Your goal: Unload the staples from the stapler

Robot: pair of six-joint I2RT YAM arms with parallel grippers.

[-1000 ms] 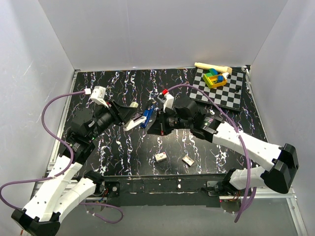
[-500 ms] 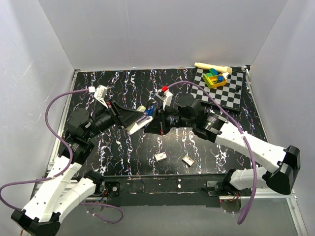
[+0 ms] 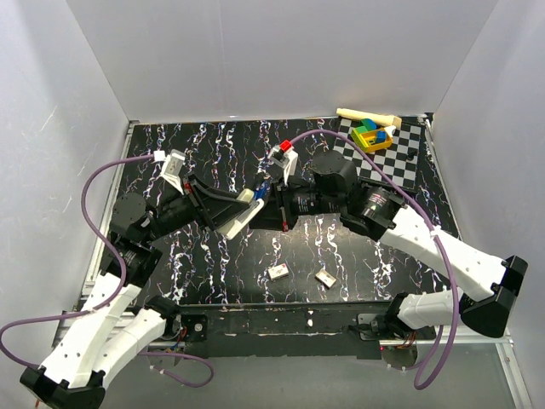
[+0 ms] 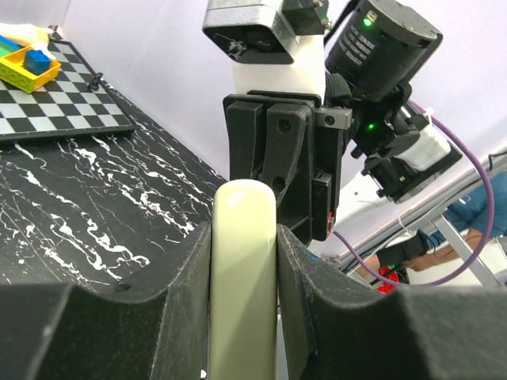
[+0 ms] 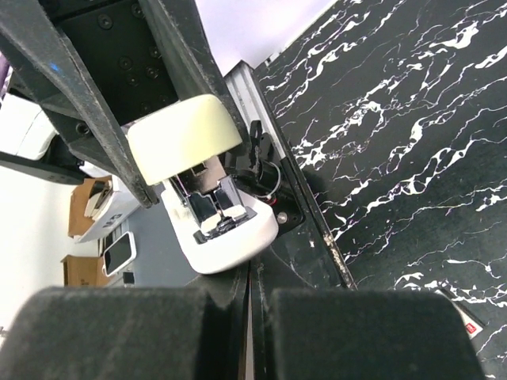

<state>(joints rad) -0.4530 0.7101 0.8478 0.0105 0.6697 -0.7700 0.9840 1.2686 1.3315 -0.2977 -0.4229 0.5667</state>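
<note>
The stapler (image 5: 186, 138) hangs above the middle of the table (image 3: 213, 145), its beige cover clamped between the fingers of the left gripper (image 4: 243, 253). The right gripper (image 5: 250, 305) faces it with jaws pressed together to a thin seam, right against the pale lower shell; whether they nip any of it cannot be told. The surface is black with white veining inside white walls (image 3: 272, 60), with a checkerboard (image 3: 400, 166) bearing a block toy (image 3: 370, 136) at the far right corner and two small boxes (image 3: 278, 272) (image 3: 324, 277) toward the near edge, their print too small to read.
</note>
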